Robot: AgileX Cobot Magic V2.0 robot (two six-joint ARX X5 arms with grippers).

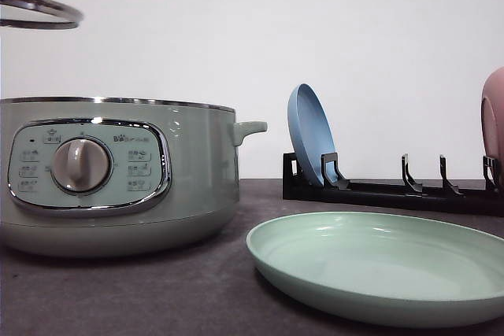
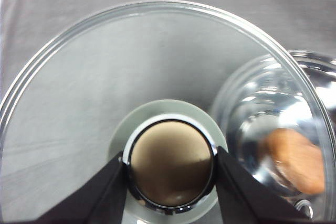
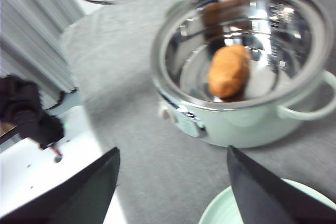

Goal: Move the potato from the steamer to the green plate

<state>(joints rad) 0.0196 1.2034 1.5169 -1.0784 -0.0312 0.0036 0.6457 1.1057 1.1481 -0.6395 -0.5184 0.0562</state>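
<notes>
The steamer [image 1: 197,171] stands uncovered at the left of the table. Inside its shiny bowl [image 3: 273,35] lies the orange-brown potato [image 3: 228,71], which the left wrist view catches blurred through the glass [image 2: 296,161]. My left gripper [image 2: 170,163] is shut on the knob of the glass lid [image 2: 131,61] and holds it raised to the left of the pot, its rim [image 1: 39,9] showing at the upper left. My right gripper [image 3: 172,182] hangs open and empty above the table, short of the steamer. The green plate [image 1: 378,265] lies empty in front of the rack, its edge [image 3: 220,213] between the right fingers.
A black dish rack [image 1: 394,190] stands behind the green plate, with a blue plate [image 1: 309,135] upright in it and a pink plate [image 1: 494,123] at the right edge. In the right wrist view, a white surface with a black object [image 3: 26,114] lies beyond the table's edge.
</notes>
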